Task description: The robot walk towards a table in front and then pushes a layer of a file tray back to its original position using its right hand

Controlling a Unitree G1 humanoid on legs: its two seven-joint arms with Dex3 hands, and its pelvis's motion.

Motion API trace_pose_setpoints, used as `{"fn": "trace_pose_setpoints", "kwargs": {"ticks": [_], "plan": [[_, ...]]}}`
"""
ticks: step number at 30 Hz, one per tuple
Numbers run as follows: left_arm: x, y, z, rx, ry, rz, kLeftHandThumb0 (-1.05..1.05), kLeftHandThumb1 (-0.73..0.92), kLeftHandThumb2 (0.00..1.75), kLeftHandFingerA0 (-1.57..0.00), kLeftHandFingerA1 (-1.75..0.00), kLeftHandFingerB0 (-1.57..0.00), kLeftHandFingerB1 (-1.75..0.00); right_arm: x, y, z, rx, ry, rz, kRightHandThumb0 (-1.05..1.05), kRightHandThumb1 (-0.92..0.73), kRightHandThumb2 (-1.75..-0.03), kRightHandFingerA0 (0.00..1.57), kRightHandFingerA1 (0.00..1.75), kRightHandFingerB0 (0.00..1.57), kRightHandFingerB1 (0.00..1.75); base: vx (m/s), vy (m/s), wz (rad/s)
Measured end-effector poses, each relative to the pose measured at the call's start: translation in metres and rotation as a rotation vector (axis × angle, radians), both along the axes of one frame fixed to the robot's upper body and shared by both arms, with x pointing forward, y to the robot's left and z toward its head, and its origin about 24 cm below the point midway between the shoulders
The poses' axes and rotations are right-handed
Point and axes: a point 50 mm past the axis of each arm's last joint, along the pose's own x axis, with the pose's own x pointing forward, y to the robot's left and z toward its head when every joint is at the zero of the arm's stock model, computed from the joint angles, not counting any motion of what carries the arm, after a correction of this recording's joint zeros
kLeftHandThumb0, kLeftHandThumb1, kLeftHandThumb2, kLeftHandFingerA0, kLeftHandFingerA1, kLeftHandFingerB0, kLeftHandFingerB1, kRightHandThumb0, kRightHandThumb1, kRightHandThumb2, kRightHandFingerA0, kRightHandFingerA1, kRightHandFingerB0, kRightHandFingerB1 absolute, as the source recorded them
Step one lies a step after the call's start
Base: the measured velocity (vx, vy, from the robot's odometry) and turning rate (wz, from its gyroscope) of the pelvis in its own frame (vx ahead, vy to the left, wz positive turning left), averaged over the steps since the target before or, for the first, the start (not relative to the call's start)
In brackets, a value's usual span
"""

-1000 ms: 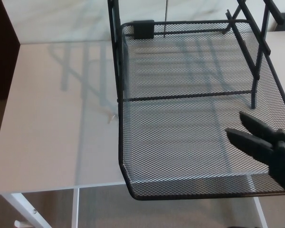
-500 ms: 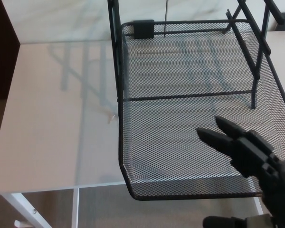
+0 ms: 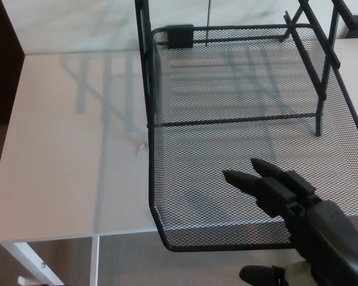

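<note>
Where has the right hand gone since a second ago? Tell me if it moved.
Yes. The right hand has moved toward the picture's left across the mesh tray, away from the tray's right rim; the tray itself stayed put.

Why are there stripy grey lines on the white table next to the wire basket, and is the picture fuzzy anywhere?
Head view: the grey stripes on the table look like soft shadows cast by the file tray's frame. The mesh tray layer looks sharp. The right hand is a bit soft at its near edge. No strong glare shows.
</note>
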Motion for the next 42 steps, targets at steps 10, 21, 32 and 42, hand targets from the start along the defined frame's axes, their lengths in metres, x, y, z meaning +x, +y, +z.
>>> {"fn": "trace_pose_setpoints", "kwargs": {"ticks": [10,21,32,42], "plan": [[0.004,-0.001,0.001,0.005,-0.007,-0.014,-0.11,0.65,0.59,-0.49,-0.46,-0.33,-0.38,0.013,0.007,-0.009,-0.136,-0.046,-0.034,-0.60,-0.38,-0.68,0.11,0.09,0.06,0.39,0.00,0.000,0.00],[0.008,-0.003,0.006,0.023,-0.027,-0.045,-0.10,0.65,0.58,-0.49,-0.45,-0.32,-0.37,0.026,0.013,-0.013,-0.264,-0.147,-0.085,-0.62,-0.38,-0.70,0.10,0.11,0.06,0.39,0.00,0.000,0.00],[0.014,-0.004,0.015,0.047,-0.062,-0.081,-0.09,0.65,0.58,-0.48,-0.44,-0.33,-0.37,0.044,0.016,-0.011,-0.382,-0.277,-0.162,-0.50,-0.34,-0.72,0.02,0.20,0.06,0.42,0.00,0.000,0.00],[-0.002,-0.003,0.009,0.059,-0.013,-0.090,-0.10,0.64,0.58,-0.51,-0.46,-0.34,-0.39,0.056,0.010,-0.015,-0.436,-0.273,-0.188,-0.52,-0.36,-0.75,0.00,0.23,0.09,0.43,0.00,0.000,0.00]]}}
